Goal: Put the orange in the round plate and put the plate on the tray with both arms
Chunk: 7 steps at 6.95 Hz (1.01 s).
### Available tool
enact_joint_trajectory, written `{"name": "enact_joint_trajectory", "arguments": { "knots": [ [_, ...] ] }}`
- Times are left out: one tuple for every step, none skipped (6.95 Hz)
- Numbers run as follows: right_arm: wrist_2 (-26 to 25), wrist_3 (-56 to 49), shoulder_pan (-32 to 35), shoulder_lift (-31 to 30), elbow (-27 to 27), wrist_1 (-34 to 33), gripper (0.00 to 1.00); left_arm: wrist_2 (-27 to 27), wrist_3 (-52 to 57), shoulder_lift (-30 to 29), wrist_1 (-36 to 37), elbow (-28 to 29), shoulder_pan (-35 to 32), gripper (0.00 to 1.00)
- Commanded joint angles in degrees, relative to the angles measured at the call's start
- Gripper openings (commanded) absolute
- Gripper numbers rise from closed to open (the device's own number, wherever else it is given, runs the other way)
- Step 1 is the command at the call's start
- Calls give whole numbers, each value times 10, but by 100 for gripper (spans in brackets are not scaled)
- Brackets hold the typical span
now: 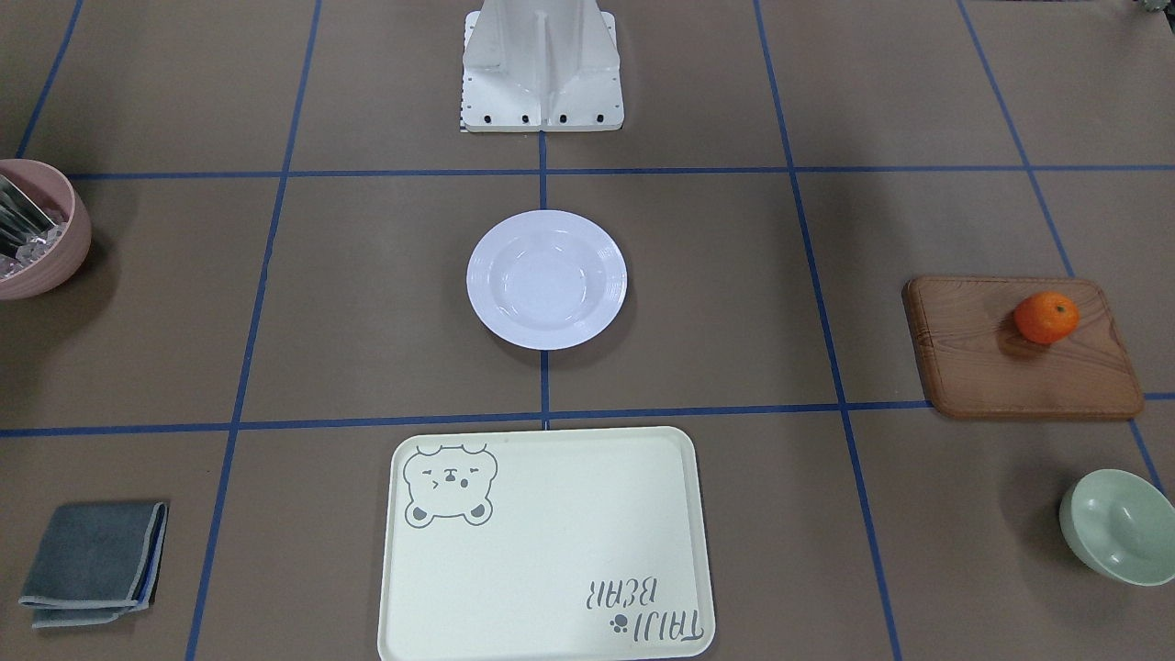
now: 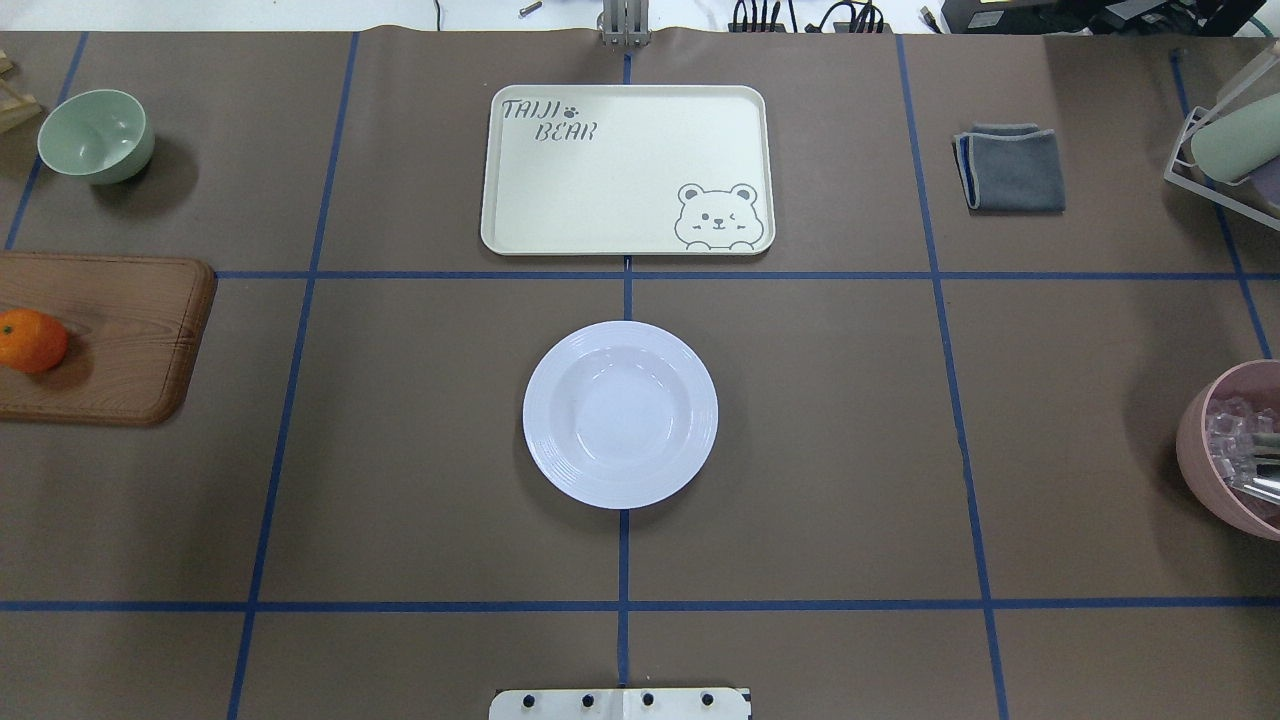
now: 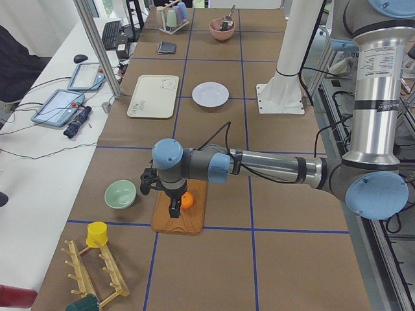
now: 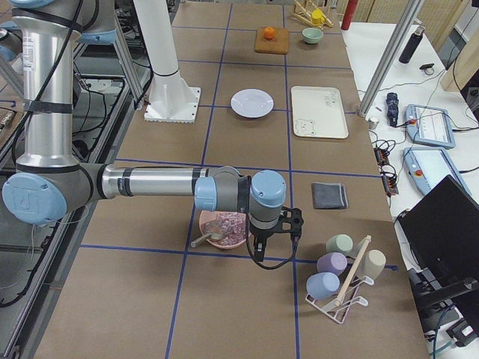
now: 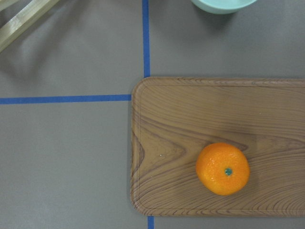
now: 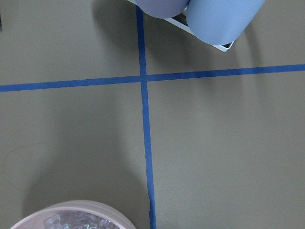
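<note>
The orange [image 1: 1046,317] lies on a brown wooden board at the table's end on my left, stem dot up in the left wrist view [image 5: 222,169]. The white round plate [image 2: 620,413] stands empty at the table's middle. Beyond it lies the cream bear tray [image 2: 620,150], also empty. My left gripper [image 3: 174,208] hangs over the board, just beside the orange [image 3: 187,200]; it is open. My right gripper [image 4: 258,245] hangs at the far end by the pink bowl, and it is open too.
The wooden board [image 1: 1019,367] and a pale green bowl [image 1: 1122,525] are on my left side. A pink bowl [image 2: 1205,450] with clear pieces and a metal utensil, a folded grey cloth [image 2: 1012,168] and a cup rack [image 4: 340,273] are on my right.
</note>
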Motion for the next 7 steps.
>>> {"name": "enact_joint_trajectory", "arguments": {
  "knots": [
    [0,2,-1,7,0,2,100,-1,-1,-22,-17,0,37,99],
    [3,1,-1,21,-1,2,100,-1,-2,-45,-21,13,50,99],
    [1,0,-2,19,-7,2,100,1,-2,-51,-29,35,66,99],
    [3,1,-3,22,-22,2,100,1,-47,-64,-69,79,82,99],
    [5,2,-3,22,-22,2,100,1,-144,-63,-173,119,98,99],
    [5,3,-4,23,-22,2,100,12,-217,-61,-273,168,123,99],
    [5,11,-4,23,-22,2,100,49,-233,-61,-309,185,152,99]
  ]
}}
